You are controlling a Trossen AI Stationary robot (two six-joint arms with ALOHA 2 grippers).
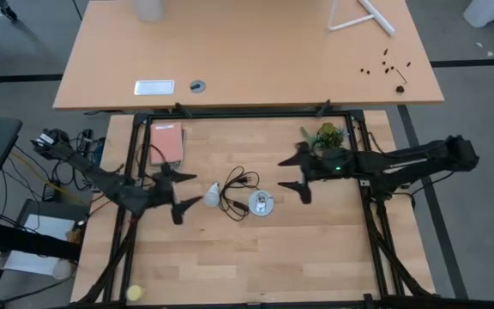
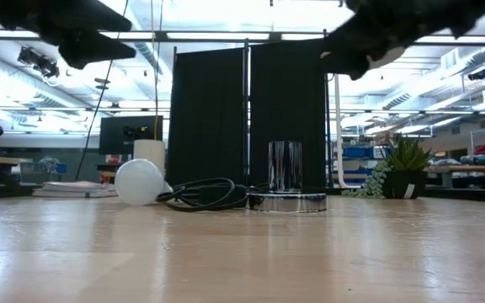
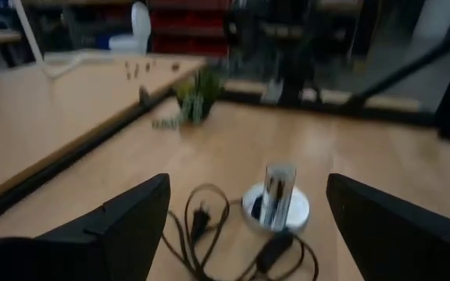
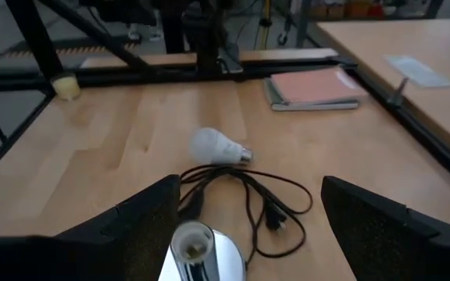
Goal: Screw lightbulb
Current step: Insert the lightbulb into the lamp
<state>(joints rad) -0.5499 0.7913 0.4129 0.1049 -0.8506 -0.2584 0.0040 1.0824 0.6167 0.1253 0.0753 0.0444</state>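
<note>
Just one lightbulb (image 1: pixel 212 195) — between two open claws — left claw (image 1: pixel 178 190), right claw (image 1: pixel 298 174).

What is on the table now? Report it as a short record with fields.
bulb: small white pear-shaped lightbulb lying on its side, not held
socket: round silvery socket disc with black cord, beside the bulb, empty
left gripper: open, near the bulb
right gripper: open, near the socket
other: pink notebook, small green plant

No text, label, brand, number or sign can be read in any view; the pink notebook (image 4: pixel 312 88) shows no legible writing.
</note>
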